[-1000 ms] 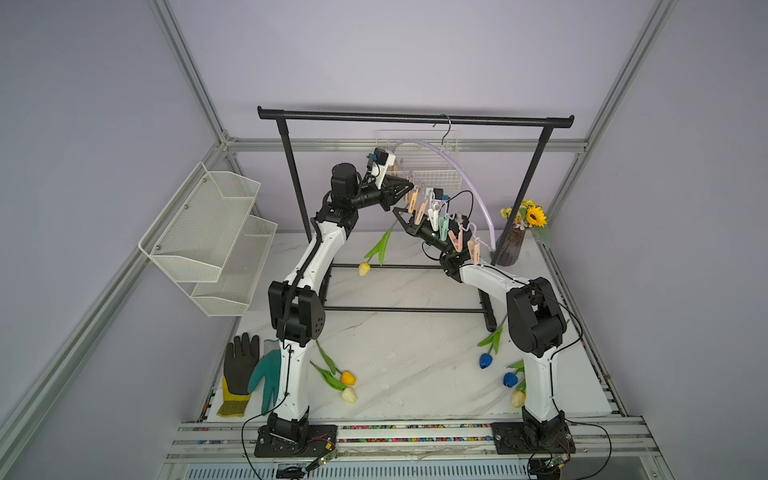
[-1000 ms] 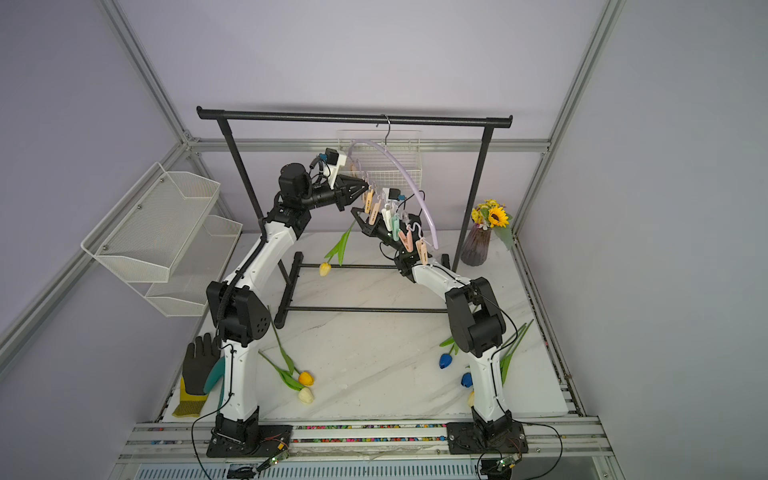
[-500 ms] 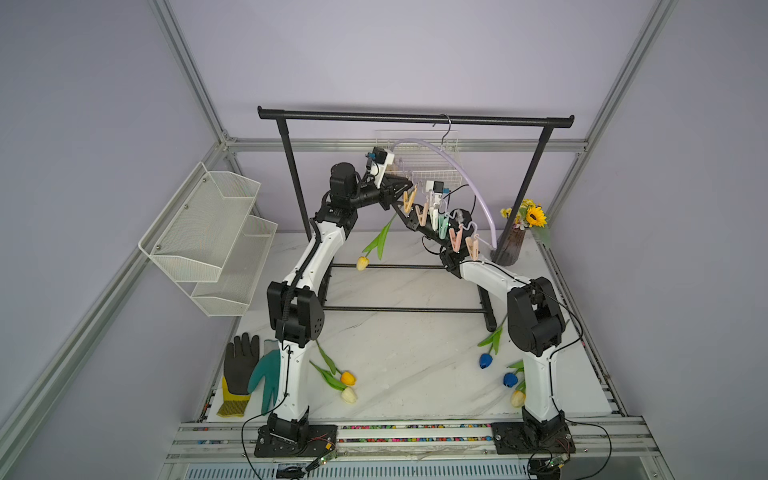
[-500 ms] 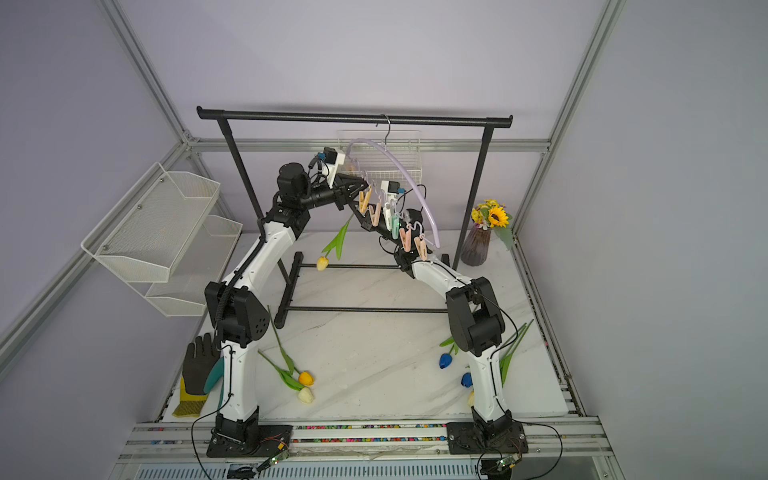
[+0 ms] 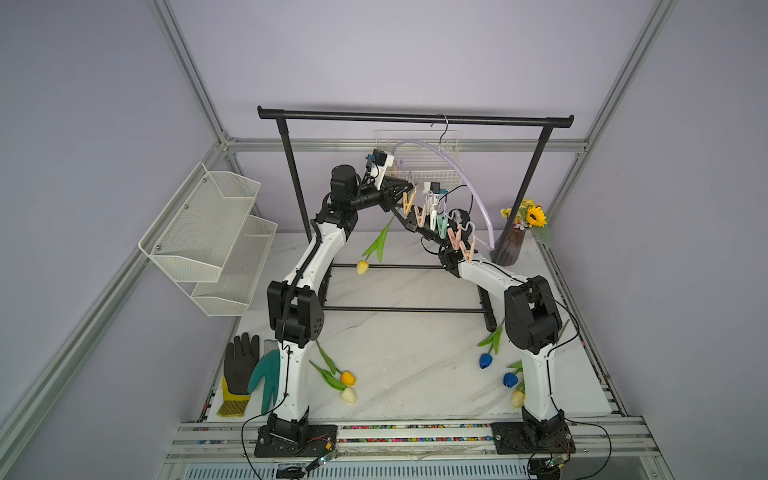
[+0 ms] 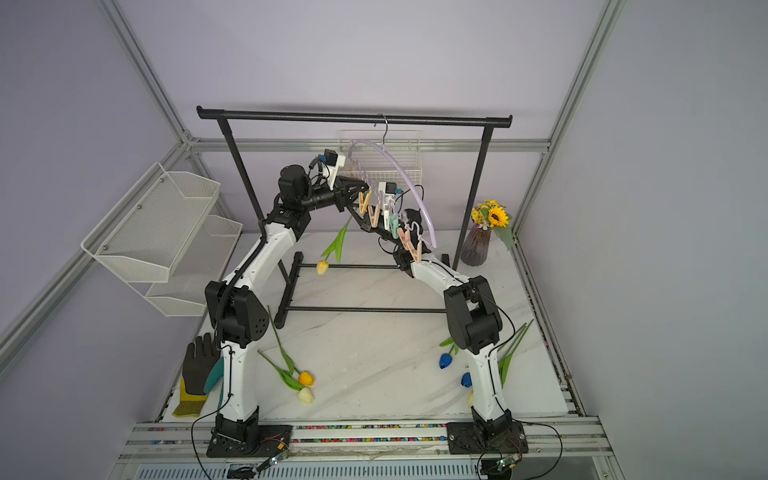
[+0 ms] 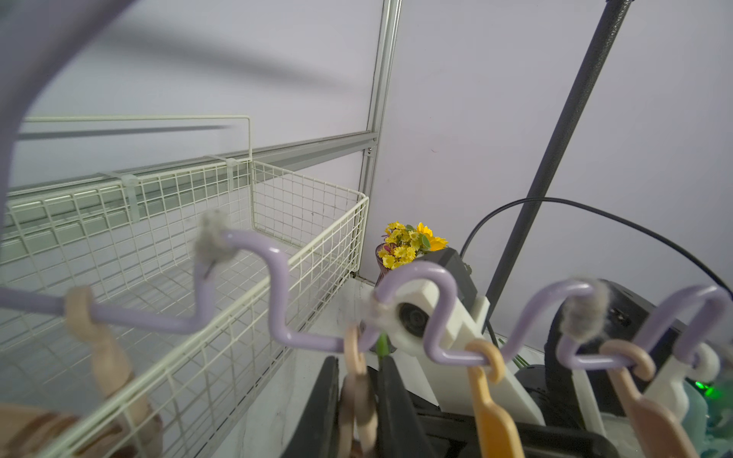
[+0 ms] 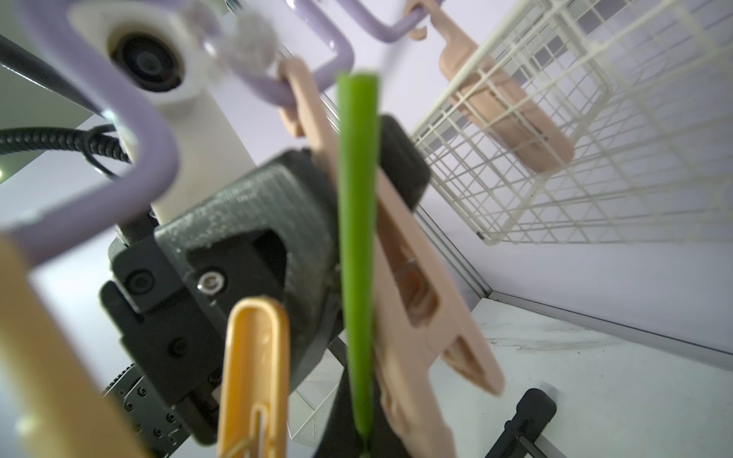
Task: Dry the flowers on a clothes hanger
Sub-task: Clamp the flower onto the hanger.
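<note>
The hanger (image 7: 279, 277) hangs by its hook from the rack (image 5: 374, 115). Its row of clothespins slants down between the two arms.

The left tool (image 7: 359, 378) is pressed onto a beige clothespin (image 8: 400, 277) in that row, with one finger on either side of it. The right tool (image 8: 359, 430), just below, is pinched tight on the green stem of a tulip (image 5: 376, 248).

In the right wrist view the stem's cut end rises alongside the same clothespin. Whether it sits inside the pin's mouth cannot be told. In both top views the tulip hangs head down from the right tool, its yellow head in the air beneath the hanger.

More tulips (image 5: 348, 378) lie on the tabletop (image 5: 415, 353). An orange and a cream one lie near the left arm's base. Two blue ones and a pale one lie by the right arm's base.
</note>
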Motion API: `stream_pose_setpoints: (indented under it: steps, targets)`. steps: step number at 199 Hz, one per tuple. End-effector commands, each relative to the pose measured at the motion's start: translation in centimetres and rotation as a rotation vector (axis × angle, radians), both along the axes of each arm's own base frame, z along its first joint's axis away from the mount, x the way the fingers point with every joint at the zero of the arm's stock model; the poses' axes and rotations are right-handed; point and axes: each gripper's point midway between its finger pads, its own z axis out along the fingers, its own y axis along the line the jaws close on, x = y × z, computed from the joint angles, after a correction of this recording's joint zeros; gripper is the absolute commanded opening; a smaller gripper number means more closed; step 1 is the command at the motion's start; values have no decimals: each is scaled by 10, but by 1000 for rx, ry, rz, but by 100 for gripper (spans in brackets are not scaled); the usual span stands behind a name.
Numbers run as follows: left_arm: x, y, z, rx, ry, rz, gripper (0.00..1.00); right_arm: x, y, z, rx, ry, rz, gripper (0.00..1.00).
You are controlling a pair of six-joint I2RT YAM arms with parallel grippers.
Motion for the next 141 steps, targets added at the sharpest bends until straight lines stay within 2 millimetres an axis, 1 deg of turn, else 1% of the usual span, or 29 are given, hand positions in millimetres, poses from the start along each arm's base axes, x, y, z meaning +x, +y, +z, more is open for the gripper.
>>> stream_pose_setpoints:
  steps: [1,46,68,99,124,141]
  targets:
    - [-25,6,47,-31,-87,-8,1,8,-4,-14,8,28,-16,0]
    - [-24,7,48,-31,-89,1,0,14,-11,-25,21,54,-42,0]
    - [-25,6,48,-30,-87,1,0,16,-11,-28,23,65,-42,0]
    - [-24,6,47,-28,-81,3,0,20,-11,-40,35,95,-41,0]
    - [-23,6,44,-26,-74,3,0,20,-10,-41,35,97,-35,0]
    - [-24,6,46,-30,-78,3,0,21,-10,-41,35,97,-32,0]
